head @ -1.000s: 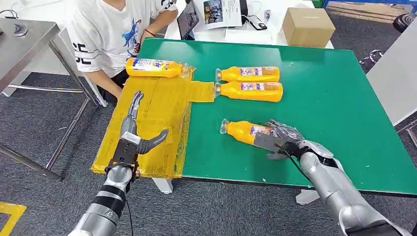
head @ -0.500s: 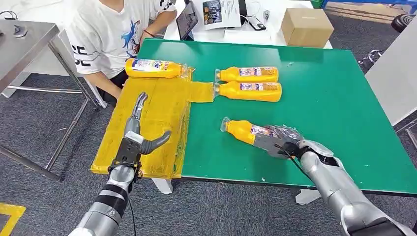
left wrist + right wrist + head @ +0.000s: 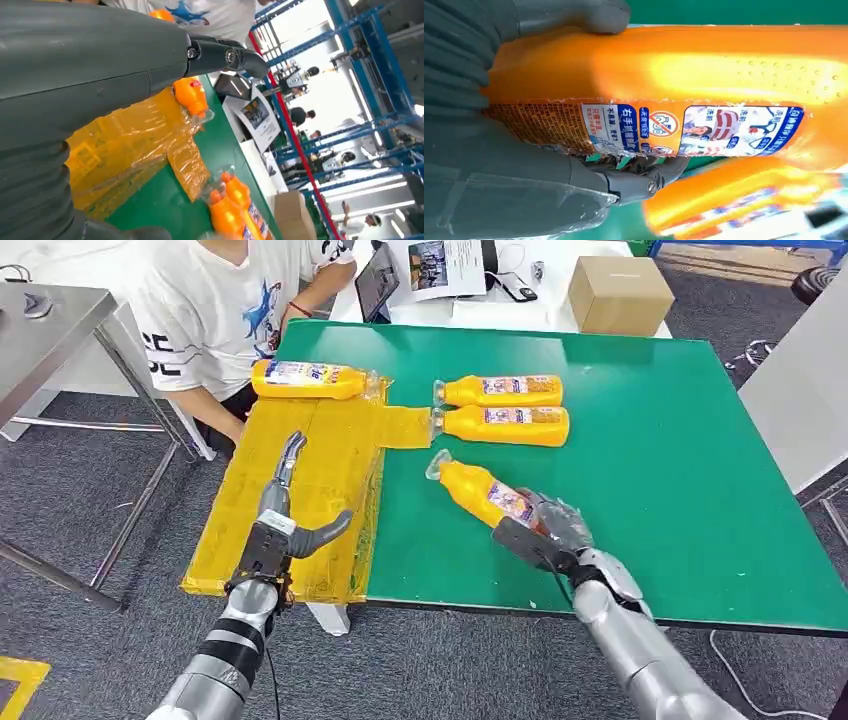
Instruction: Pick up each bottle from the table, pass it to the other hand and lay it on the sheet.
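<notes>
Held bottle [image 3: 482, 494]: gripped at base end by right hand [image 3: 548, 532], cap end pointing away toward paired bottles [image 3: 500, 408], apparently lifted off green worktop [image 3: 680, 440], though clearance not certain from head view. Right wrist view: thumb [image 3: 574, 15] over one side, fingers [image 3: 644, 182] wrapped under label, closed firmly on bottle. Left hand [image 3: 285, 525]: open, holding nothing, fingers [image 3: 289, 455] extended, thumb apart, poised above yellow sheet [image 3: 330, 440]. Risks, judged: grip placed far back on bottle, so long free end liable to droop or twist out in transit; glossy plastic wrap likely slippery under fingers; swinging cap end close to paired bottles, liable to nudge them; handover liable to fail if release came before left hand closed; bottle round, liable to roll once laid down. Sheet: crinkled yellow film draped over left edge of worktop, one flap reaching up to caps of paired bottles, uneven, liable to snag fingers. Fourth bottle [image 3: 305, 379] lying across far end of sheet. Surface: flat matte green board, some scuff marks. Room: seated person [image 3: 235, 310] in white printed shirt at far left corner, within reach of arm; white table behind with tablet [image 3: 378, 280], papers [image 3: 450, 265], cardboard box [image 3: 615, 295]; metal table [image 3: 50, 330] at left; grey carpet floor [image 3: 100, 500]; blue racking [image 3: 370, 75] and further people seen in left wrist view.
</notes>
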`<state>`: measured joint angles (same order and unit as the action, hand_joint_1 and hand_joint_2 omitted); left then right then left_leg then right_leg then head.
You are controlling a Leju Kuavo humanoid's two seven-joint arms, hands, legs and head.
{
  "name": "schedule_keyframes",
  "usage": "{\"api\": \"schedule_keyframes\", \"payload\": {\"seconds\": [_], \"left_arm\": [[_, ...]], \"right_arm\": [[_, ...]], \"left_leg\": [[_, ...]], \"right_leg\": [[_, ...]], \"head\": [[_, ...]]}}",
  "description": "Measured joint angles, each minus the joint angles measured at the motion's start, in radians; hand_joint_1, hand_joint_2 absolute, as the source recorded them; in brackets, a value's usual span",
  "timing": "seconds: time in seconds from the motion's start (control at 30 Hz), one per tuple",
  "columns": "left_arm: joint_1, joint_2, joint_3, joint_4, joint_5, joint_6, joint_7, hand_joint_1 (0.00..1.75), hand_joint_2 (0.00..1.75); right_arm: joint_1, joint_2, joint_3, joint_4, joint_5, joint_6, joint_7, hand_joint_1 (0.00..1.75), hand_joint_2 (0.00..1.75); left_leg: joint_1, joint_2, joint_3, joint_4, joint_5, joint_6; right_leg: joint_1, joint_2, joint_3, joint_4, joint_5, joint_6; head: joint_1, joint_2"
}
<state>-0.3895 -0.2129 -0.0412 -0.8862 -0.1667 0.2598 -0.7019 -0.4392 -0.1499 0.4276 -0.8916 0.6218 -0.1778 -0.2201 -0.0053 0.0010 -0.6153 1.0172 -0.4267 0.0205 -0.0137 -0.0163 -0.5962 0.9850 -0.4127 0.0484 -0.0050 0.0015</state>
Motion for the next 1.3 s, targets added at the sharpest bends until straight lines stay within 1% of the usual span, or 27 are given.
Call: {"api": "schedule_keyframes", "payload": {"seconds": [0.07,0.23,0.27,0.33,0.37,0.47,0.57,0.63,0.73,0.9,1.07,1.3], "left_arm": [[0.004,-0.003,0.002,-0.002,-0.001,-0.001,0.000,0.00,1.75],[0.008,-0.003,0.010,-0.005,-0.003,-0.004,0.000,0.00,1.75],[0.008,-0.003,0.010,-0.005,-0.002,-0.013,0.000,0.00,1.75],[0.014,-0.006,0.011,-0.010,0.013,-0.050,0.005,0.00,1.75],[0.020,-0.010,0.012,-0.017,0.026,-0.080,0.016,0.00,1.75],[0.030,-0.028,0.007,-0.033,0.078,-0.175,0.061,0.00,1.75],[0.032,-0.040,-0.013,-0.044,0.147,-0.255,0.106,0.00,1.75],[0.031,-0.046,-0.026,-0.048,0.186,-0.292,0.127,0.00,1.75],[0.032,-0.049,-0.052,-0.055,0.258,-0.355,0.157,0.00,1.75],[0.037,-0.050,-0.102,-0.067,0.342,-0.465,0.213,0.00,1.75],[0.041,-0.050,-0.160,-0.082,0.378,-0.503,0.231,0.00,1.75],[0.043,-0.050,-0.190,-0.089,0.385,-0.507,0.233,0.00,1.75]], "right_arm": [[0.023,0.015,-0.025,-0.035,0.002,0.000,0.004,1.75,1.75],[0.045,0.034,-0.064,-0.070,0.005,-0.005,-0.011,1.75,1.75],[0.055,0.041,-0.075,-0.079,-0.007,-0.037,-0.050,1.75,1.75],[0.081,0.071,-0.113,-0.126,-0.040,-0.147,-0.151,1.75,1.75],[0.096,0.095,-0.144,-0.180,-0.061,-0.214,-0.204,1.75,1.75],[0.129,0.154,-0.209,-0.320,-0.096,-0.347,-0.311,1.75,1.75],[0.168,0.200,-0.256,-0.438,-0.117,-0.447,-0.395,1.75,1.75],[0.190,0.221,-0.281,-0.493,-0.132,-0.486,-0.433,1.75,1.75],[0.213,0.238,-0.312,-0.535,-0.157,-0.494,-0.466,1.75,1.75],[0.255,0.255,-0.321,-0.547,-0.134,-0.513,-0.475,1.75,1.75],[0.300,0.278,-0.288,-0.538,-0.134,-0.514,-0.475,1.75,1.75],[0.316,0.288,-0.263,-0.521,-0.137,-0.514,-0.475,1.75,1.75]], "left_leg": [[0.000,-0.005,-0.003,0.000,0.001,0.000],[0.000,-0.004,-0.005,0.000,0.001,0.000],[-0.001,-0.004,-0.006,0.000,0.001,0.000],[-0.001,-0.005,-0.007,0.000,0.001,0.000],[-0.001,-0.004,-0.007,0.000,0.000,0.001],[-0.001,-0.004,-0.008,0.000,0.000,0.000],[0.000,-0.004,-0.009,0.000,0.000,0.000],[0.000,-0.004,-0.009,0.000,0.000,0.000],[-0.001,-0.004,-0.009,0.000,0.000,0.001],[-0.001,-0.004,-0.009,0.000,0.000,0.001],[0.000,-0.004,-0.009,0.000,0.000,0.000],[0.000,-0.004,-0.010,0.000,0.000,0.000]], "right_leg": [[0.000,-0.003,0.000,0.000,-0.001,0.000],[0.000,-0.003,-0.002,0.000,-0.001,0.000],[-0.001,-0.003,-0.002,0.000,-0.001,0.000],[-0.001,-0.003,-0.004,0.000,-0.001,0.000],[-0.001,-0.003,-0.005,0.000,-0.001,0.000],[0.000,-0.003,-0.006,0.000,-0.001,0.000],[0.000,-0.003,-0.007,0.000,-0.001,0.000],[0.000,-0.003,-0.007,0.000,-0.001,0.000],[-0.001,-0.003,-0.006,0.000,-0.001,0.000],[-0.001,-0.003,-0.006,0.000,-0.001,0.000],[0.000,-0.003,-0.007,0.000,-0.001,0.000],[0.000,-0.003,-0.007,0.000,-0.001,0.000]], "head": [[0.001,0.000],[0.001,0.000],[0.001,0.000],[0.001,0.000],[0.000,0.000],[0.000,0.000],[0.000,0.000],[0.000,0.000],[0.000,0.000],[0.001,0.000],[0.000,0.000],[0.001,0.000]]}}
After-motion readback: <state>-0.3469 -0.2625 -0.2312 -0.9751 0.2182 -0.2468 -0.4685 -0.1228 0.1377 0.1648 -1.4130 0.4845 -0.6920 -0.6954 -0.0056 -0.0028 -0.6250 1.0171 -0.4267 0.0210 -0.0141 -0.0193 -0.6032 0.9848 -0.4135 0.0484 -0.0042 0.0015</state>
